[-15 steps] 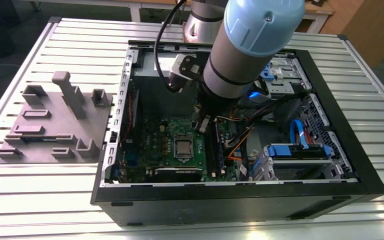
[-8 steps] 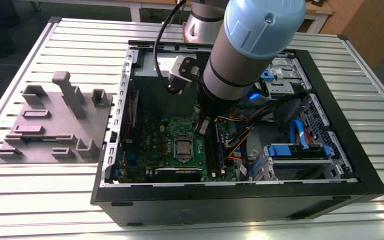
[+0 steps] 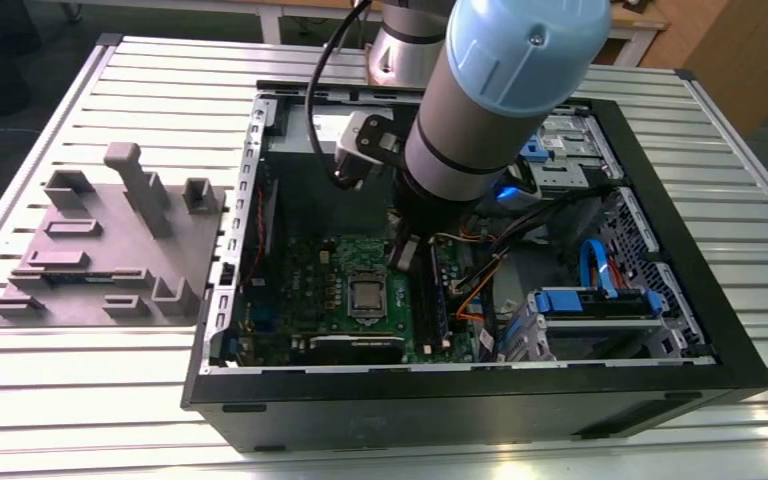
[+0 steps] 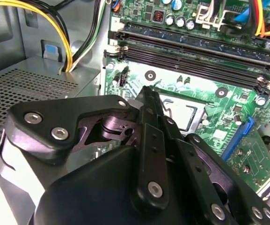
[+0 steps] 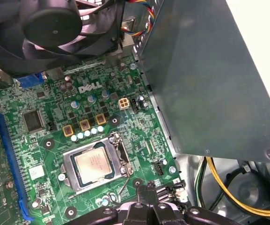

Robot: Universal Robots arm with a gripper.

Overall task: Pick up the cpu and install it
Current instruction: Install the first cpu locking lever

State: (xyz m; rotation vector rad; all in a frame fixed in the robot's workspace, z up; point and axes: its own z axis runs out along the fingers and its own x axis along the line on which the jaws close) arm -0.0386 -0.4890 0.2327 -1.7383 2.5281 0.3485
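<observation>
Cpu [image 5: 94, 163] lay flat in the socket [image 5: 121, 154] of the motherboard [image 5: 41, 140], so we judged it seated. Pincer [image 5: 153, 190] hung just beside the socket, tips pressed together and empty, presumably because the chip needed no grip.

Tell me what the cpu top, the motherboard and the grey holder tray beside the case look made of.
cpu: metal lid, dull silvery with a warm sheen, diffuse glare.
motherboard: green coated laminate, probably fibreglass; semi-gloss, highlights on it.
holder tray: matte uniform grey, blocky posts; likely plastic, painted metal not excluded.
</observation>
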